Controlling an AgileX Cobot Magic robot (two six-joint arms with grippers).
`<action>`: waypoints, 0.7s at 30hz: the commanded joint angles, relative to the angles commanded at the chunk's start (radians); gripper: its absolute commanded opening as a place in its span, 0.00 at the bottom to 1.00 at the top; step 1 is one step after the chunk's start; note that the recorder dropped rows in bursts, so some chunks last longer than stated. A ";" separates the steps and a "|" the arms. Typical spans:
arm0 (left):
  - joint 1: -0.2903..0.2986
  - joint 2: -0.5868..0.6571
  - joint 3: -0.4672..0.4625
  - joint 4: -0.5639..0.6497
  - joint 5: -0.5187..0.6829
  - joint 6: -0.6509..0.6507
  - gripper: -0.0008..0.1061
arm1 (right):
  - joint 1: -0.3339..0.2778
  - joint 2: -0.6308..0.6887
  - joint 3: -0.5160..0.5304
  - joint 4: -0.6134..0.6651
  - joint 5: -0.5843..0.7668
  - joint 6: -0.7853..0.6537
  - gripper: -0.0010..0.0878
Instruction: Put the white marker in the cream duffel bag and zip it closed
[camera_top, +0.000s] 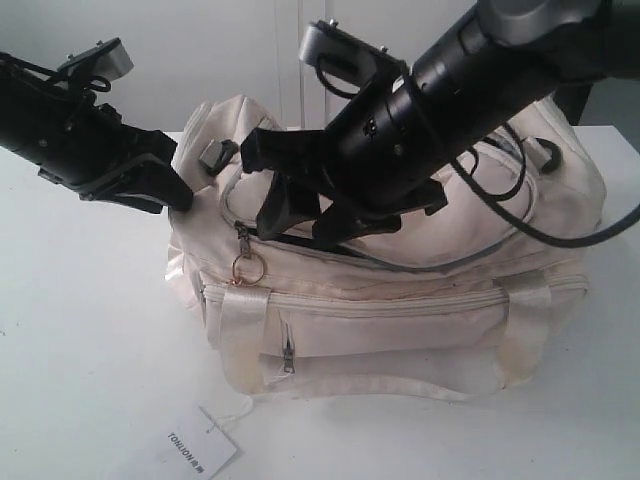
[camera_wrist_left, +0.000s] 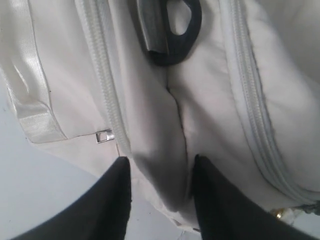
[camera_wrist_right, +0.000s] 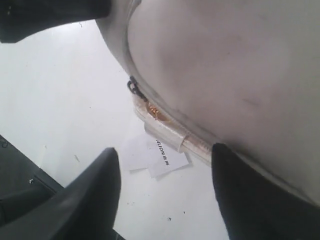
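Observation:
The cream duffel bag (camera_top: 400, 310) lies on the white table, its front pocket facing the exterior camera. The white marker is out of view. My left gripper (camera_top: 180, 195) is at the bag's left end. In the left wrist view this gripper (camera_wrist_left: 160, 172) is shut on a fold of the bag's fabric (camera_wrist_left: 150, 125). My right gripper (camera_top: 300, 222) hovers open over the top flap's left part, above a dark slit in the zip line. Nothing sits between its fingers (camera_wrist_right: 165, 150). The zip pull (camera_top: 243, 245) with its ring hangs at the front left corner.
A white paper tag printed TONLION (camera_top: 195, 448) lies on the table in front of the bag and also shows as the tag (camera_wrist_right: 169, 159) in the right wrist view. A black end ring (camera_wrist_left: 172, 45) sits above the pinched fold. The right arm's cable (camera_top: 540, 225) drapes over the bag's top.

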 joint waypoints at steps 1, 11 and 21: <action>0.000 0.000 0.000 0.000 0.000 0.008 0.23 | 0.008 0.000 0.005 0.002 -0.007 0.000 0.60; 0.000 0.000 0.000 -0.004 0.002 0.041 0.01 | 0.057 0.000 0.026 0.060 -0.041 0.002 0.60; 0.000 0.000 0.000 -0.002 0.000 0.041 0.01 | 0.105 0.026 0.026 0.080 -0.076 -0.117 0.60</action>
